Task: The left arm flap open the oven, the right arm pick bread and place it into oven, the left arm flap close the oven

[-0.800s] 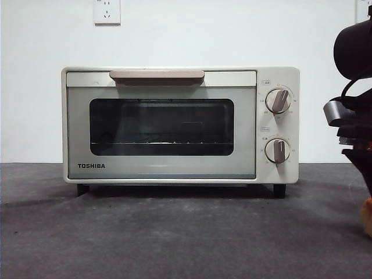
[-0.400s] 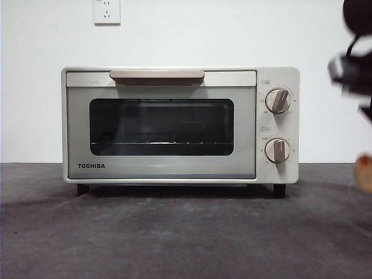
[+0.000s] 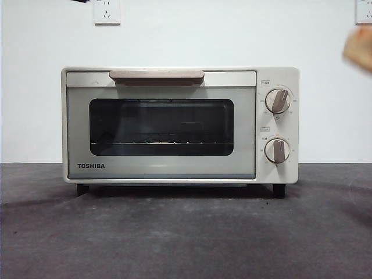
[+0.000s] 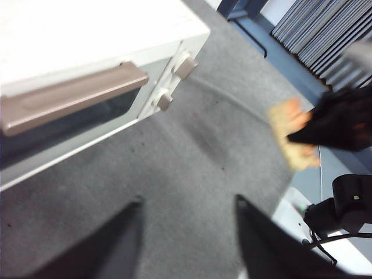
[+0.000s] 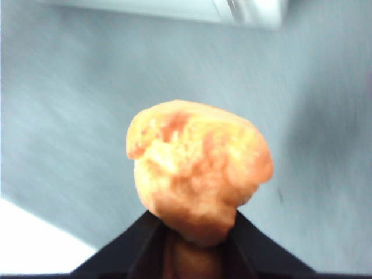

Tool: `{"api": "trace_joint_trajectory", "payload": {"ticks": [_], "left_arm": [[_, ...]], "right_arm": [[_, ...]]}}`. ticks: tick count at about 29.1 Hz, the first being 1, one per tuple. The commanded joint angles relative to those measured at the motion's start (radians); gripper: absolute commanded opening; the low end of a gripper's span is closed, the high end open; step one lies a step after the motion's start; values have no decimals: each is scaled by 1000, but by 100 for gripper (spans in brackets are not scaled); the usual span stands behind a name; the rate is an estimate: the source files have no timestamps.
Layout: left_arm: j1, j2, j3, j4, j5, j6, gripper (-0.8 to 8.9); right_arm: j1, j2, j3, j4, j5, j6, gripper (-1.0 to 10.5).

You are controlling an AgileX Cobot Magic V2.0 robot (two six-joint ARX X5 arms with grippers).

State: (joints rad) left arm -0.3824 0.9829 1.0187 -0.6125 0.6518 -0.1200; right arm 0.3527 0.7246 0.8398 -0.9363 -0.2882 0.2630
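The cream TOSHIBA oven (image 3: 180, 125) stands in the middle of the table with its door shut and its beige handle (image 3: 156, 75) along the top. In the front view the bread (image 3: 359, 49) is an orange blur high at the right edge. My right gripper (image 5: 195, 220) is shut on the bread (image 5: 197, 165), a golden lumpy bun held in the air over the grey table. My left gripper (image 4: 187, 200) hovers open and holds nothing, in front of the oven (image 4: 87, 35) and near its handle (image 4: 70, 96). The left wrist view also shows the held bread (image 4: 290, 139), off to the oven's knob side.
Two round knobs (image 3: 278, 100) sit on the oven's right panel. A wall socket (image 3: 107, 10) is on the white wall behind. Grey table surface (image 3: 186, 232) spreads in front of the oven. A black arm tip (image 3: 81, 1) shows at the top left edge.
The right arm has lifted the bread from low at the right edge to high at the right edge. The dark arm body has left the front view. The oven door stays shut.
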Motion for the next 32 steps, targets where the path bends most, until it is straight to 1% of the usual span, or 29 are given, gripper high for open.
{"api": "trace_joint_trajectory", "payload": {"ticks": [1, 5, 7, 11, 15, 17, 21, 23, 27, 32], "left_arm": [[-8, 56, 43, -20, -2, -5, 78], [-16, 163, 119, -73, -8, 2, 30], [-25, 220, 167, -93, -43, 18, 23], [-50, 332, 266, -113, -135, 107, 19], [-75, 417, 328, -84, -185, 220, 19], [-83, 444, 339, -48, -215, 227, 19], [-85, 476, 344, 9, -244, 235, 19], [-85, 486, 344, 24, -247, 235, 19], [-85, 503, 344, 44, -290, 240, 19], [-85, 527, 344, 55, -294, 244, 19]], "right_arm": [[5, -73, 19, 37, -3, 19, 95], [5, -185, 19, 78, -3, 45, 95], [5, -228, 19, 85, -3, 60, 95], [5, -291, 19, 84, 0, 68, 95], [5, -317, 19, 84, 0, 70, 95], [5, -317, 19, 84, 1, 70, 95], [5, -316, 18, 84, 2, 67, 95], [5, -316, 18, 84, 1, 67, 95], [5, -316, 18, 84, 1, 67, 95], [5, -316, 18, 83, 1, 67, 95]]}}
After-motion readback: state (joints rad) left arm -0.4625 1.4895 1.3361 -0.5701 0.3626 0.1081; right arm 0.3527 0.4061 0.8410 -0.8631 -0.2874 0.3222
